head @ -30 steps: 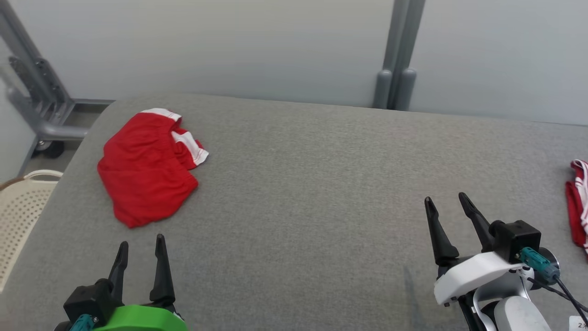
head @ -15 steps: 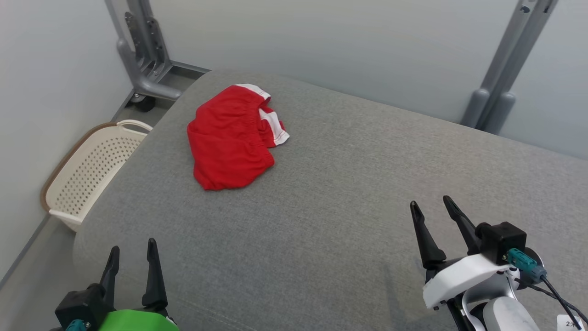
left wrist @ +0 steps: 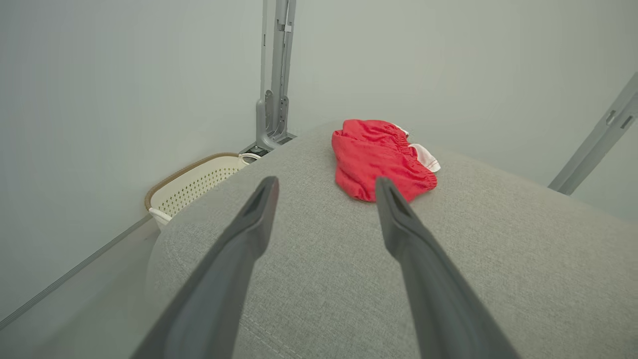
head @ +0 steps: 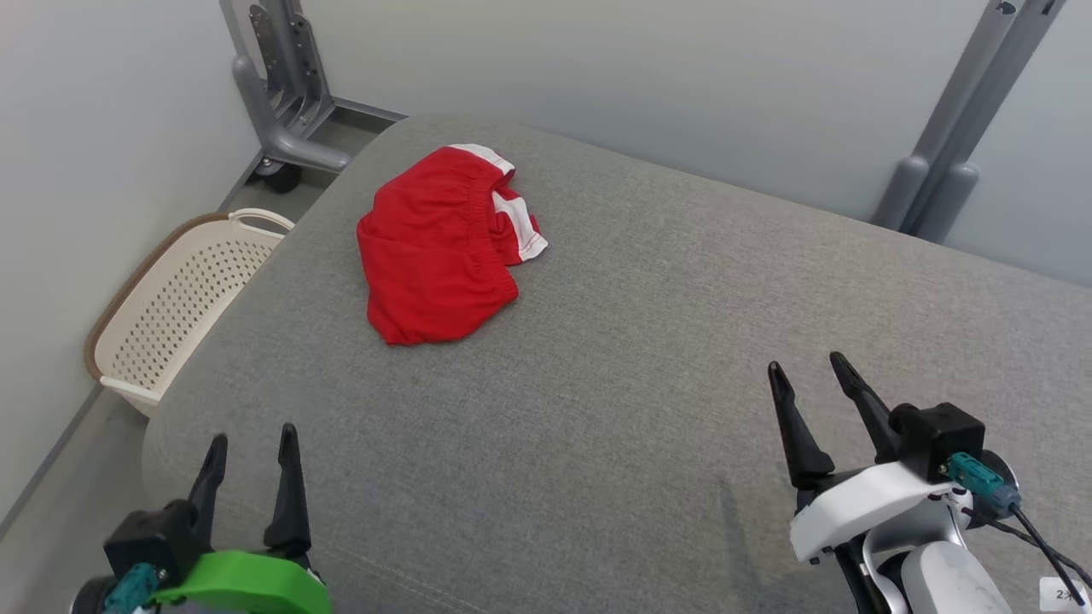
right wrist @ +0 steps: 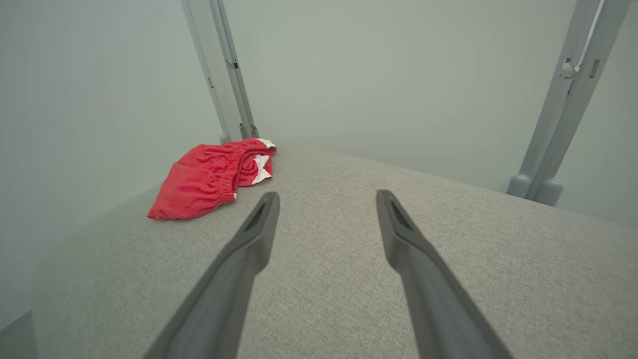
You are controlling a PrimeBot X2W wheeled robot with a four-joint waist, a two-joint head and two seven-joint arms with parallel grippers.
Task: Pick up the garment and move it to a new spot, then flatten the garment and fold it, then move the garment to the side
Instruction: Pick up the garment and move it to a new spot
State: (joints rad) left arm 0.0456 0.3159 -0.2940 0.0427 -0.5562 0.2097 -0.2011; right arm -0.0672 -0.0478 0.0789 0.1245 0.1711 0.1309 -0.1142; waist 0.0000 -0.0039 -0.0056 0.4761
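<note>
A red garment (head: 435, 247) with white trim lies crumpled near the far left corner of the grey padded surface (head: 648, 341). It shows ahead of the fingers in the left wrist view (left wrist: 379, 159) and off to the left in the right wrist view (right wrist: 209, 177). My left gripper (head: 252, 437) hovers open over the near left edge, well short of the garment, with nothing between its fingers. Over the near right part my right gripper (head: 806, 365) is open and empty too, far from the garment.
A cream perforated laundry basket (head: 171, 303) stands on the floor left of the surface. Grey metal frame posts rise at the back left (head: 286, 85) and back right (head: 955, 136). Pale walls close in behind and to the left.
The head camera has swung left, so the garment now sits nearer the picture's middle and more of the basket has come into view. Both grippers stay open and empty.
</note>
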